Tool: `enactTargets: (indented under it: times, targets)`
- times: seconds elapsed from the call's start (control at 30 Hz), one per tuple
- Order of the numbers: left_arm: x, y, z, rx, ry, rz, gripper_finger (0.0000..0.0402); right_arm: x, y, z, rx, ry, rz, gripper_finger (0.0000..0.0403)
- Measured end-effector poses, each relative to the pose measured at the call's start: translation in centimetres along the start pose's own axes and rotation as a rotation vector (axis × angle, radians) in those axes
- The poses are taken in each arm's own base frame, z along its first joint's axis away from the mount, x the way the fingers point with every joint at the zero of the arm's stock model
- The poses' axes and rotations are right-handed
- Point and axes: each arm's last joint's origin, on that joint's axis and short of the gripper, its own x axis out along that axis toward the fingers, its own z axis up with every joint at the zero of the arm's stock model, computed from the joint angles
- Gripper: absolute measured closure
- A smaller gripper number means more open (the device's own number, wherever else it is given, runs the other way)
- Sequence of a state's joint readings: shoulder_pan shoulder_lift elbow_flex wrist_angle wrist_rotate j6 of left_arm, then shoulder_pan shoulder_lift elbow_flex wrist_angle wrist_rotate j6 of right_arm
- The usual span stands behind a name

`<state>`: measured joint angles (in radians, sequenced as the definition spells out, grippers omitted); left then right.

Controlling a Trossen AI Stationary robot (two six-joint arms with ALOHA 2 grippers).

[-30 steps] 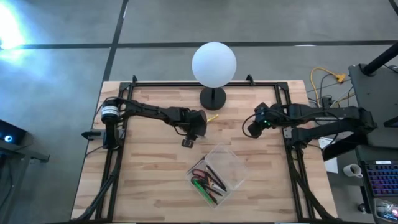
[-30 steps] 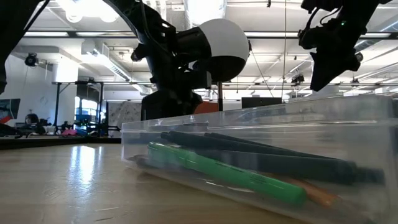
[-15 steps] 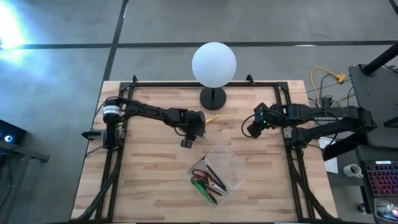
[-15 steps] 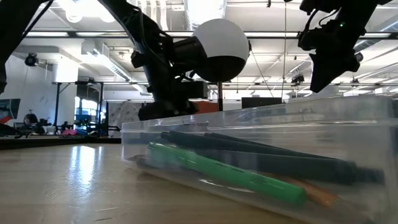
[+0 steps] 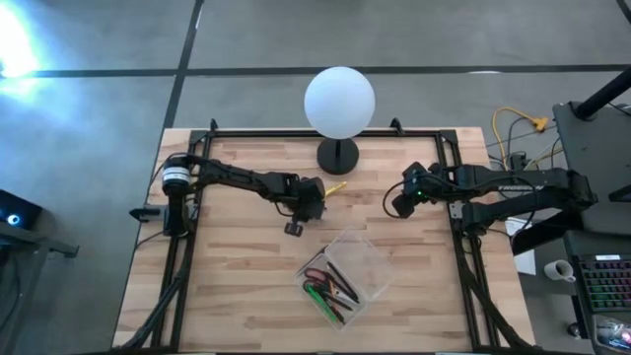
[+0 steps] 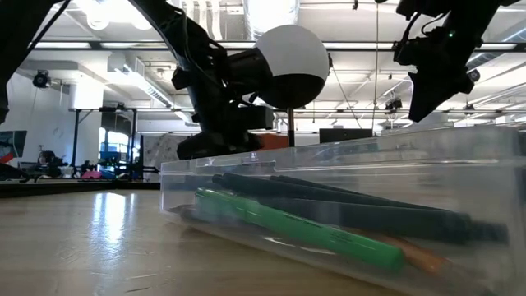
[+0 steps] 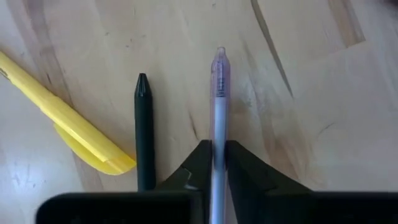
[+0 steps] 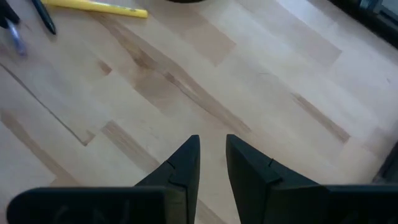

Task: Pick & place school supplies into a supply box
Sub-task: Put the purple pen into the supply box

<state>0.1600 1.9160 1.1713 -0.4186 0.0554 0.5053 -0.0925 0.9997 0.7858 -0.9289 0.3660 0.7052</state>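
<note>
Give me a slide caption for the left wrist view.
Left gripper shut on a purple pen, black pen and yellow highlighter alongside.

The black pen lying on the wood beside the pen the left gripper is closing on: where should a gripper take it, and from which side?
Probably mid-barrel, coming straight down with the fingers across its length. The slim black pen lies flat on the wooden table, so only its two long sides offer opposing faces. It sits between the flat yellow highlighter and the pale purple-tipped pen in the left gripper, so the gap on either side is narrow.

arms 2 [image 5: 246, 180] | lamp 1 [image 5: 339, 104] | clear box 1 [image 5: 367, 258] | yellow highlighter 1 [image 7: 65, 118] | green marker 1 [image 6: 296, 229]
</note>
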Motion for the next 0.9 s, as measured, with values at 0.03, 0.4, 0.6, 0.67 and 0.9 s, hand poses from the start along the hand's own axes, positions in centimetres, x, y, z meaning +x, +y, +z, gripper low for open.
enactTargets:
  times: [0.03,0.4,0.6,0.67,0.9]
  targets:
    - [0.0,0.0,0.0,0.005,0.001,0.0,0.0388,0.0,0.0,0.0,-0.015,0.0,-0.006,0.0335]
    - [-1.8,-0.3,1.5,-0.075,0.055,-0.016,0.0394,-0.2,0.0,0.1,0.042,-0.007,0.002,0.0335]
    - [-5.2,-1.3,4.8,-0.039,0.067,-0.01,0.0395,-1.3,-0.3,0.3,0.062,-0.042,0.036,0.0335]
    - [-6.4,-2.1,6.2,-0.023,0.05,-0.013,0.0395,-1.9,-0.5,0.2,0.067,-0.061,0.062,0.0335]
    - [-10.0,-6.8,11.9,0.058,-0.104,-0.036,0.0394,-4.4,-1.4,-1.4,0.124,-0.08,0.161,0.0335]
